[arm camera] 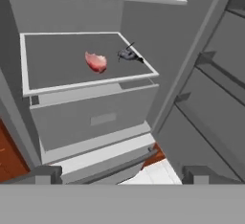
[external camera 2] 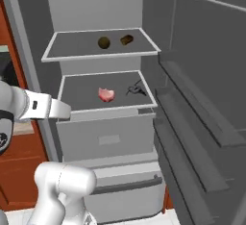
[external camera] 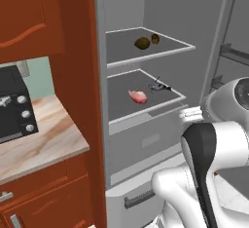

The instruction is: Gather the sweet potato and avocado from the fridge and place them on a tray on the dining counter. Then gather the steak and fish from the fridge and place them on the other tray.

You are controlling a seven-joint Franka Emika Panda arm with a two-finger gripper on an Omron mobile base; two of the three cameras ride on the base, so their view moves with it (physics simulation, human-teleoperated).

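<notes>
Sweet potato [external camera 2: 127, 40]: upper fridge [external camera 2: 96, 7] shelf, right of the avocado [external camera 2: 104, 42]. You should find it firm, rigid, light; grip across its short middle.
Avocado: smooth, may slip.
Steak [external camera 2: 106, 94]: lower shelf, beside the fish [external camera 2: 136, 90].
Gripper [arm camera: 119, 174]: fingers fully spread, empty, outside the fridge.

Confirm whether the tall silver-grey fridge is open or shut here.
Open: the tall silver-grey fridge shows its pale shelves, with the small red-pink steak lying on the lower one.

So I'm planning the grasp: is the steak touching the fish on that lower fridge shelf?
Apart. The hand view shows bare grey shelf between the steak and the fish.
</notes>
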